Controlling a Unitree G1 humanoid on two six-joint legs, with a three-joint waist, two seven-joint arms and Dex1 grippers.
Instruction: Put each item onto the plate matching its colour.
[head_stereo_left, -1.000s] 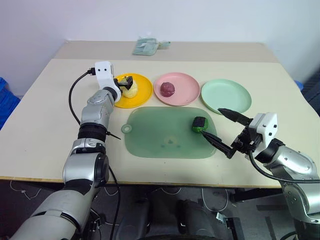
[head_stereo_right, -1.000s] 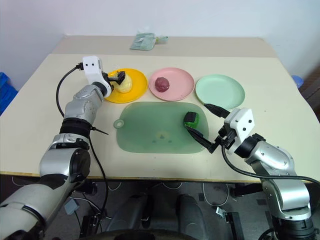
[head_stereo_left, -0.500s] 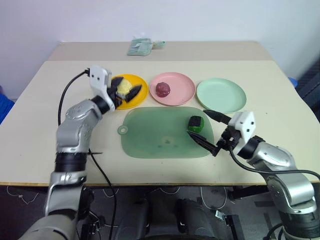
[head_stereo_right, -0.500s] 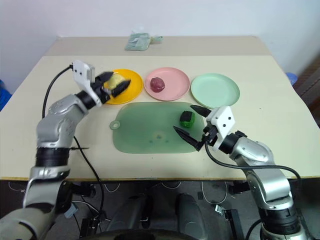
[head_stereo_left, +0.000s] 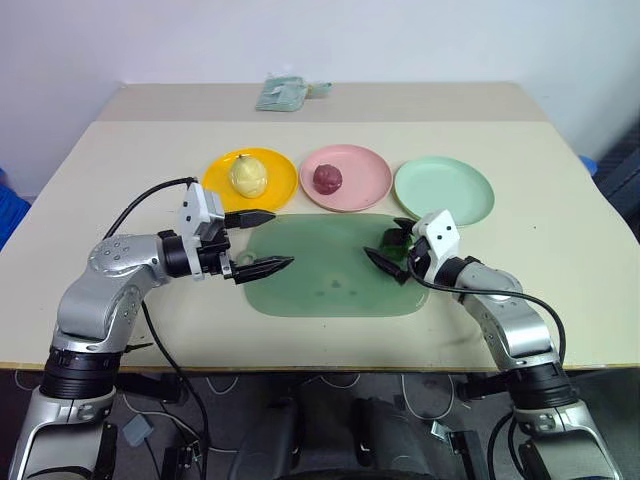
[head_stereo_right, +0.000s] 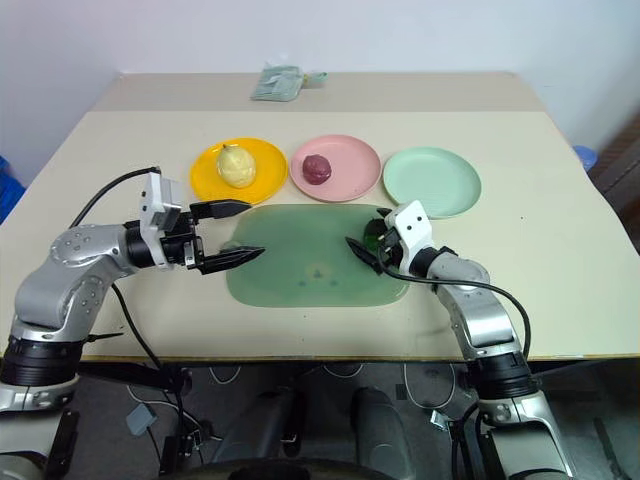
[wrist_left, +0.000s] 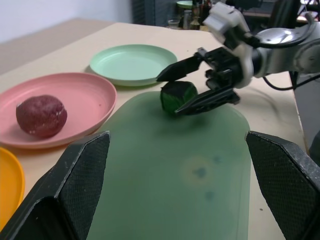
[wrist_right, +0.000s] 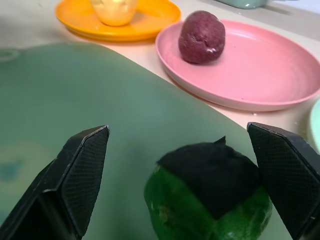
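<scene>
**Right gripper framing the last unsorted item, a green chunk on the mat**

A beige tabletop (head_stereo_left: 90, 190) carried three round plates in a row at its far side. The orange-yellow plate (head_stereo_left: 275, 185) held the pale yellow pear-like lump (head_stereo_left: 248, 175), and the pink plate (head_stereo_left: 365, 185) held the dark reddish-purple ball (head_stereo_left: 327, 178). Both matched by colour, so those two looked sorted. The mint green plate (head_stereo_left: 444, 190) stood bare, most likely waiting for the remaining item.

That item, a dark green chunk (wrist_left: 176, 97), lay near the right edge of a large translucent green mat (head_stereo_left: 320, 275), just in front of the plates. The right gripper (wrist_left: 192, 85) pointed at it with its two black fingers spread wide, one on each side of the chunk. They did not appear to be touching it yet. This looked like the set-up for a grasp.

The left gripper (head_stereo_left: 257, 242) hung well above the left end of the mat, its fingers also spread wide and holding nothing. It sat well apart from the chunk, probably kept out of the other arm's way.

A small crumpled greenish packet (head_stereo_left: 285, 93) lay at the far edge of the tabletop, well away from the work.

Nothing stood between the chunk and the green plate. The pink plate lay close beside that short path.
</scene>
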